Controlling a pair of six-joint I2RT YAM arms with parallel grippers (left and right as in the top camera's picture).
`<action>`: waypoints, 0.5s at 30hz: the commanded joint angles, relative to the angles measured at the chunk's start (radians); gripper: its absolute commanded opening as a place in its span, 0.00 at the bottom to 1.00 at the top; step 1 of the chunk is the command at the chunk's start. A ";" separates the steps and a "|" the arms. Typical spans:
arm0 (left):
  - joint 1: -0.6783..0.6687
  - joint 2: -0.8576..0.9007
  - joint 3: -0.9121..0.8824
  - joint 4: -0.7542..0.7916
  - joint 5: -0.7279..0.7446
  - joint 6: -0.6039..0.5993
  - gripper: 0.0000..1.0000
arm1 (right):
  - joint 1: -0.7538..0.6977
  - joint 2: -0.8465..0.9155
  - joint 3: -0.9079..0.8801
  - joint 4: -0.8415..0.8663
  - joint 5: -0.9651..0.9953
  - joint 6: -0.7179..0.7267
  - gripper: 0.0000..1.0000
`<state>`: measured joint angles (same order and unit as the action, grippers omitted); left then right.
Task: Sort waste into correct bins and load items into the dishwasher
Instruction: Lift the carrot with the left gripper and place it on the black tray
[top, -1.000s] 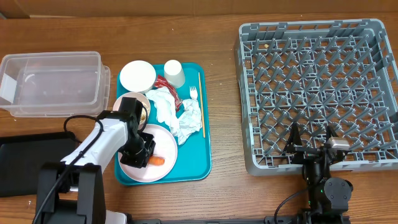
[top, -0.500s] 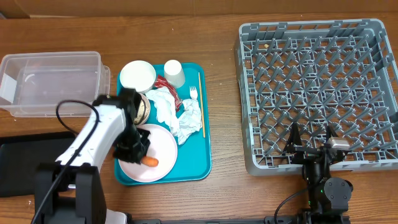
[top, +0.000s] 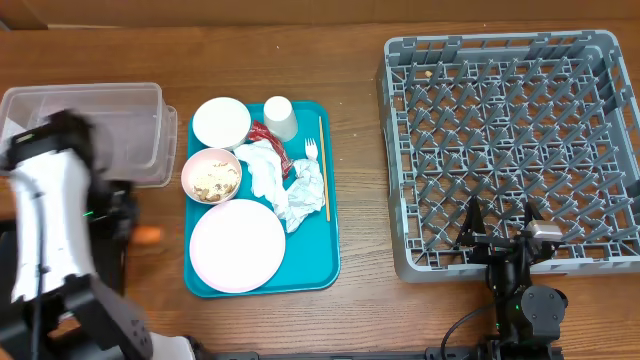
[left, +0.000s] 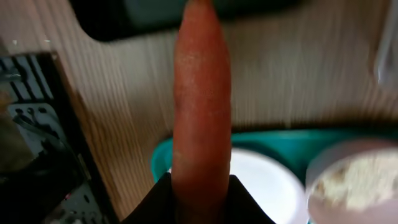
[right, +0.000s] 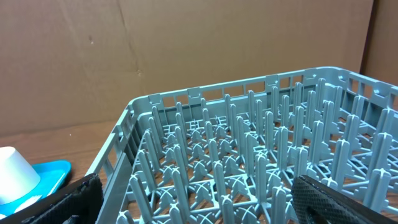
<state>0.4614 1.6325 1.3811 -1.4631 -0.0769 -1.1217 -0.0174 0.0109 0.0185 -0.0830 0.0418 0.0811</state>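
One orange carrot piece (left: 200, 106) in the left end effector (left: 199, 194).

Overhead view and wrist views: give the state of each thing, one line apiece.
Left gripper: jaws shut on carrot piece.
Right gripper: jaws open, empty.
Plate: bare, flat on teal tray.
Bowl: holds rice scraps.
Napkins: crumpled, on the tray.
Dish rack: no dishes loaded.
Clear tub: uncovered, looks empty.

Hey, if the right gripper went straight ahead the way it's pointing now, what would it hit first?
Probably the grey dish rack: its upright pegs lie right ahead of the open right gripper. Depth is unclear, so it might skim just over their tips.
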 joint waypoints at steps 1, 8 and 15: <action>0.203 0.001 0.016 0.043 -0.028 0.046 0.04 | 0.007 -0.008 -0.011 0.003 0.009 -0.002 1.00; 0.397 0.005 -0.055 0.298 -0.117 0.033 0.15 | 0.007 -0.008 -0.011 0.003 0.009 -0.002 1.00; 0.396 0.033 -0.062 0.406 -0.280 0.068 0.30 | 0.007 -0.008 -0.011 0.003 0.009 -0.002 1.00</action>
<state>0.8574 1.6436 1.3224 -1.0695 -0.2897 -1.0740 -0.0170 0.0109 0.0185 -0.0834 0.0418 0.0814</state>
